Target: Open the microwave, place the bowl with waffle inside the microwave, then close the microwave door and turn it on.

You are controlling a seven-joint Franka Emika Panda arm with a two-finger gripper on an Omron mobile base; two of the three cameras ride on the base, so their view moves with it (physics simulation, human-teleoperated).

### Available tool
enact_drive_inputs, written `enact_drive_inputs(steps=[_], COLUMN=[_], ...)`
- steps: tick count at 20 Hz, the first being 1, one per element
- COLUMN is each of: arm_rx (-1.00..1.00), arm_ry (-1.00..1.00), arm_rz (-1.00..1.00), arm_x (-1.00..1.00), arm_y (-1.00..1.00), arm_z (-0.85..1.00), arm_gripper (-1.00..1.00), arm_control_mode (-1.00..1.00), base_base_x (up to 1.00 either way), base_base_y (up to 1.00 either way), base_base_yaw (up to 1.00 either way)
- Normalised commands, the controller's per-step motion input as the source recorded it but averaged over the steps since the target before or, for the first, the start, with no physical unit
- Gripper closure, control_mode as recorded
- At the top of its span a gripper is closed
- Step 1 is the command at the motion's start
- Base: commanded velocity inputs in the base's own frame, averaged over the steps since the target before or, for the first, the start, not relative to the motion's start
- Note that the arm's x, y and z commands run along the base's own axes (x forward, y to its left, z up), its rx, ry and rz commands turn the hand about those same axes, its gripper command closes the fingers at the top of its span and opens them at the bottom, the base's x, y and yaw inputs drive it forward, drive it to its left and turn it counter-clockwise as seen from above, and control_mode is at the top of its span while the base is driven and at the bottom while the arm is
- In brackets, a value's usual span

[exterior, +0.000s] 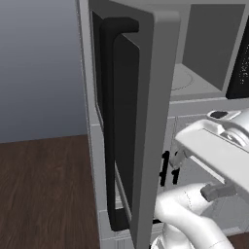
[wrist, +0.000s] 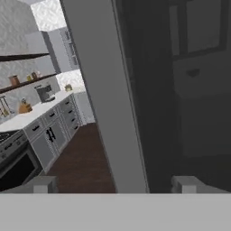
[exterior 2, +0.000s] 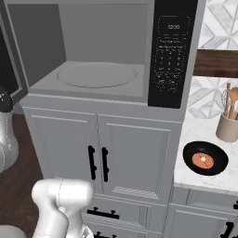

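The microwave [exterior 2: 102, 37] stands open, its grey interior and round turntable [exterior 2: 96, 74] bare. Its black control panel [exterior 2: 173, 51] is on the right. The microwave door [exterior: 155, 121] is swung far out towards me, with its long black bar handle [exterior: 109, 121] on the outer face. In the hand view the door's grey frame [wrist: 103, 99] and dark window [wrist: 180, 113] are close ahead. My gripper [wrist: 116, 185] is open, with its fingertips [wrist: 43, 184] wide apart on either side of the frame's edge. A dark bowl [exterior 2: 204, 160] holding a round waffle sits on the white counter [exterior 2: 197, 132] to the right of the microwave.
White panelled cabinets [exterior 2: 132, 153] with black handles sit under the microwave. A jar of utensils [exterior 2: 228, 126] stands behind the bowl. Dark wooden floor [exterior: 44, 189] lies left of the door. Behind the door edge, the hand view shows a far counter and an oven [wrist: 18, 167].
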Motion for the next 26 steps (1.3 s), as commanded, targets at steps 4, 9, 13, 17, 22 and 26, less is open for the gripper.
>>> enact_drive_inputs(steps=[4,9,13,17,22,26], arm_rx=[-0.04,-0.20,-0.22,-0.19,-0.26,-0.14], arm_ry=[0.11,0.21,0.05,0.16,0.24,0.19], arm_rz=[-0.14,-0.56,-0.46,-0.43,-0.57,-0.58], arm_x=[0.26,0.40,0.92,0.85,0.37,0.27], arm_y=[-1.00,-0.97,-0.57,-0.88,-1.00,-1.00], arm_z=[0.00,-0.10,-0.37,-0.11,-0.06,-0.47], arm_gripper=[-1.00,-1.00,-1.00,-1.00,-1.00,-1.00], arm_control_mode=[-1.00,-1.00,-1.00,-1.00,-1.00,-1.00], base_base_x=[0.00,0.00,0.00,0.00,0.00,0.00], base_base_y=[0.00,0.00,0.00,0.00,0.00,0.00], base_base_yaw=[0.00,0.00,0.00,0.00,0.00,0.00])
